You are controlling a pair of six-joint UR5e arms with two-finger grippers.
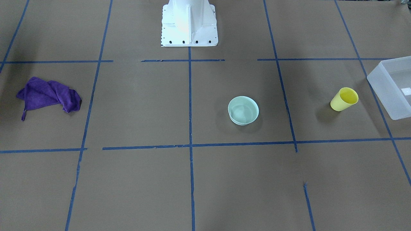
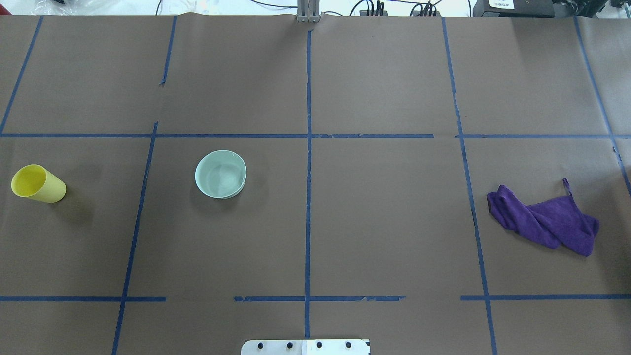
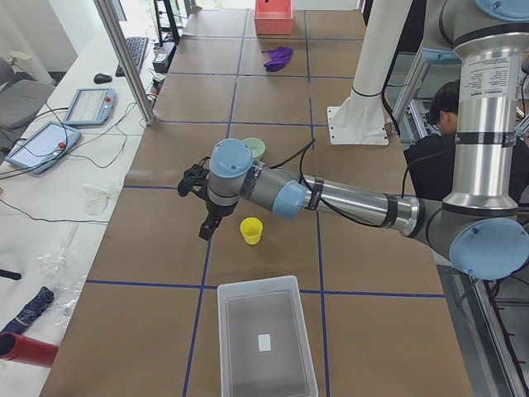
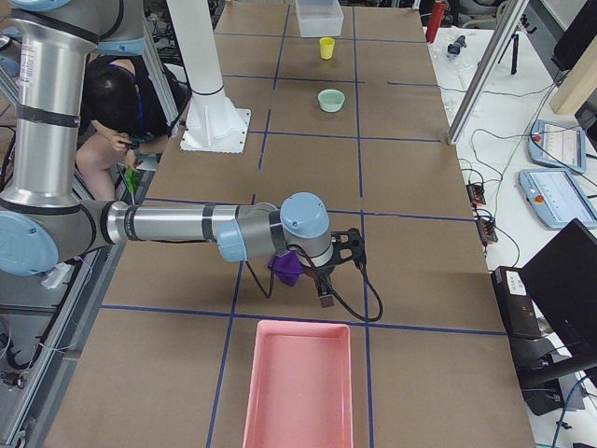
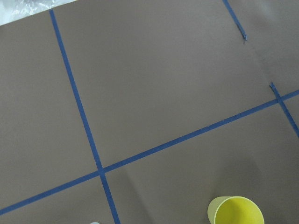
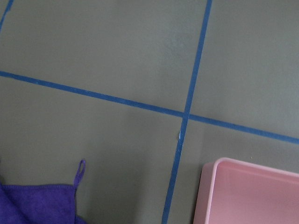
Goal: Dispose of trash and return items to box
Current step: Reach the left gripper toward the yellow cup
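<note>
1. Yellow plastic, thin-walled and tapered: the cup (image 1: 344, 99) stands upright, mouth up, on the left part of the counter (image 2: 384, 222), near the box (image 3: 248, 314) but not in it.
2. I'd judge it very light and a bit springy. A hard squeeze could flex the wall, and the smooth taper could let it slip. A pinch over the rim, one finger inside and one outside, looks safest.
3. The mint-green bowl (image 1: 243, 110) sits to the right of the cup, well apart from it and just left of the centre tape line. It looks rigid, light and slick, and probably too wide to span, so the rim is again the place to take hold.
4. The left tool (image 3: 198, 203) hangs above the counter just beside the cup. Its fingers are apart.
5. The right tool (image 4: 338, 266) hovers beside the purple cloth (image 1: 48, 96) at the right end, close to the pink tray (image 4: 297, 392). Its fingers are apart too.
</note>
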